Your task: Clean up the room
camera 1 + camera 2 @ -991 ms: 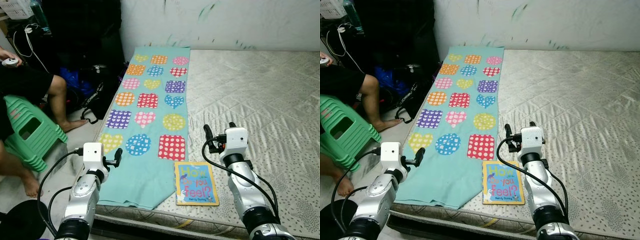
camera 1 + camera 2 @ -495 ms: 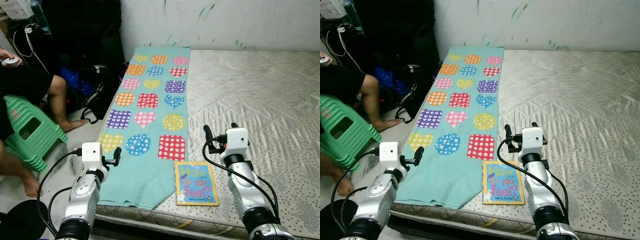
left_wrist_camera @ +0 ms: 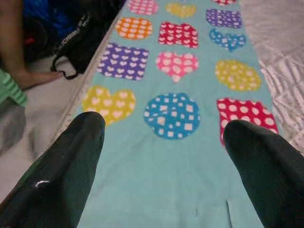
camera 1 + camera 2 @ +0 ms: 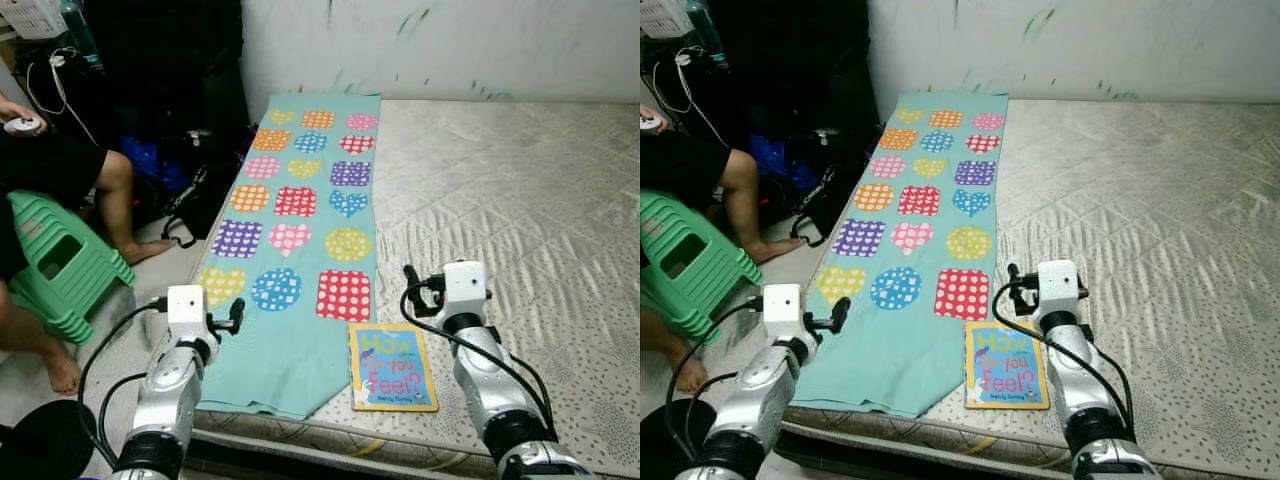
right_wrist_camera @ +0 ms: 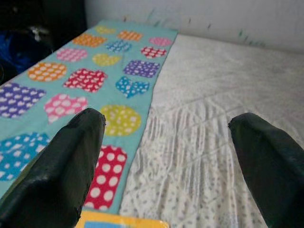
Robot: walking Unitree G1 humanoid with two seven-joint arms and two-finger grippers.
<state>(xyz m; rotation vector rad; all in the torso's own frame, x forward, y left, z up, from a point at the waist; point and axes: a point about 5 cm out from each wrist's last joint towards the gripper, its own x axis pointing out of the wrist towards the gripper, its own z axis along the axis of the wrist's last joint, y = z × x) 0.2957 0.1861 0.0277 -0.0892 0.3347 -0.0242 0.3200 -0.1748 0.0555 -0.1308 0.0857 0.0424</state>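
A book (image 4: 391, 366) lies flat, cover up, near the bed's near edge, just right of a teal patterned blanket (image 4: 300, 220).

Mattress (image 4: 520, 200): bare, grey, quilted. Left of mattress, on floor: stacked green plastic stools (image 4: 55, 265), seated person's leg (image 4: 120, 205) beside them. Black bag (image 4: 195, 190) against mattress's left edge. White wall (image 4: 450, 40) behind mattress, scuffed.
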